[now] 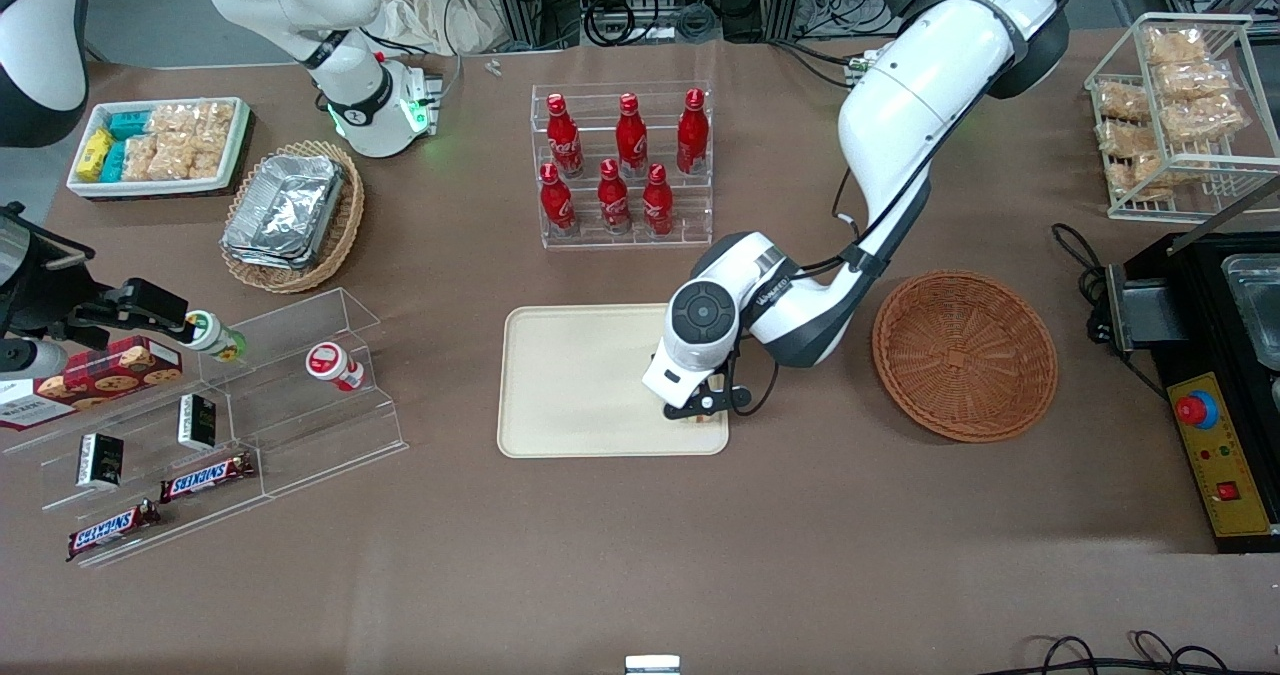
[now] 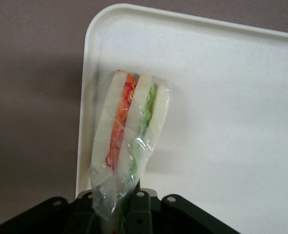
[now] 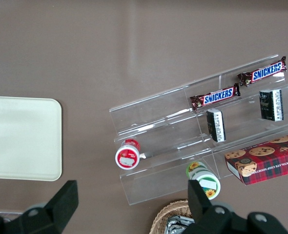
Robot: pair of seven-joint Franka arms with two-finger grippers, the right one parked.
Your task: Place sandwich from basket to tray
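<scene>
While held over tray (image 1: 560,375):
Gripper (image 1: 700,410): clamped on sandwich (image 2: 129,131).
Basket (image 1: 965,355): empty.
Next: lower, release.

Glossy white arm (image 1: 930,85), black joints, black gripper (image 1: 706,407) jaws.

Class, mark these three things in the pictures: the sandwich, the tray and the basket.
sandwich (image 2: 129,126): left wrist view, on the wrapped filling edge, held in the tool (image 2: 127,207) over the tray's corner.
tray (image 1: 560,375): front view, on its bare flat surface.
basket (image 1: 964,355): front view, on its woven inside.
</scene>
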